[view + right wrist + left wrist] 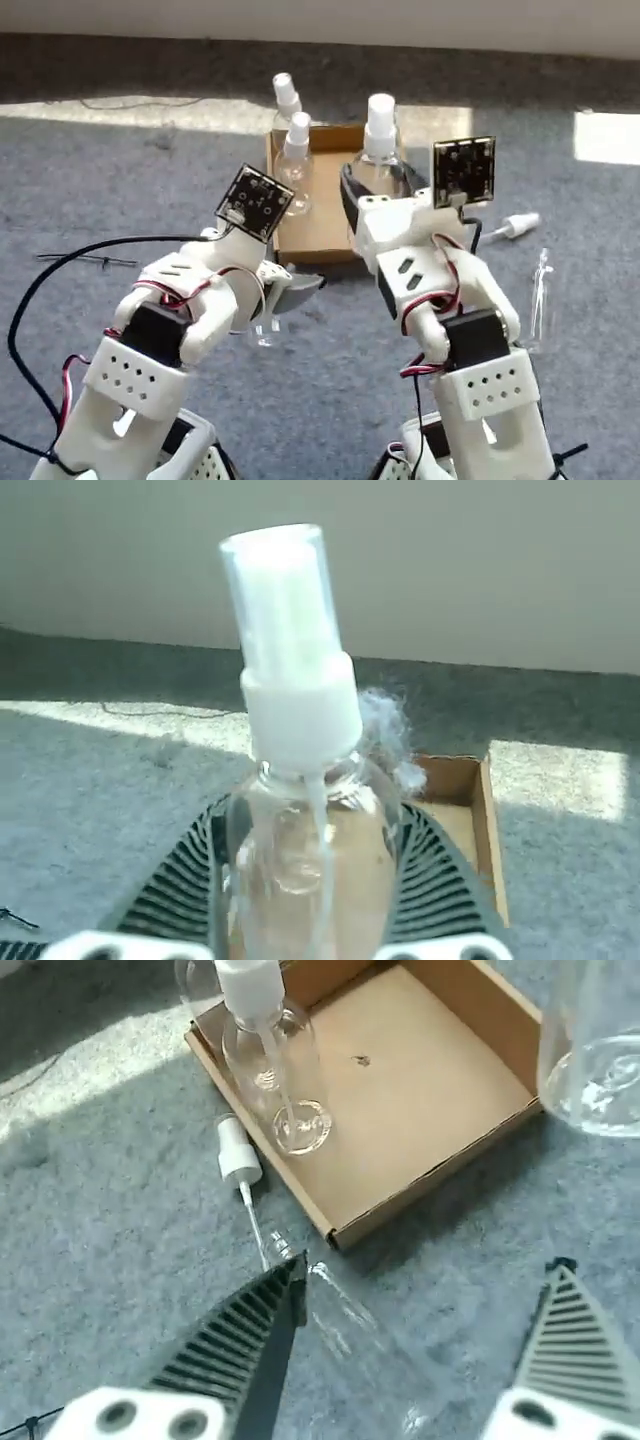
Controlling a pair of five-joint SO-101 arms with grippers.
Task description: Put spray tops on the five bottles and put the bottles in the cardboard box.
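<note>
The cardboard box [320,225] lies open on the carpet ahead of both arms. Two clear bottles with white spray tops [296,150] [287,100] stand along its left wall. My right gripper [375,190] is shut on a third capped bottle [300,780], held upright over the box's right edge [460,790]. My left gripper [425,1280] is open just above an uncapped bottle [350,1340] lying on the carpet in front of the box [420,1090]. A loose spray top [238,1160] lies beside it, its tube pointing at the bottle's neck.
To the right of the box lie another loose spray top [512,227] and an empty bottle [541,300] on the grey carpet. A black cable [80,262] trails on the left. Sunlit patches fall behind the box.
</note>
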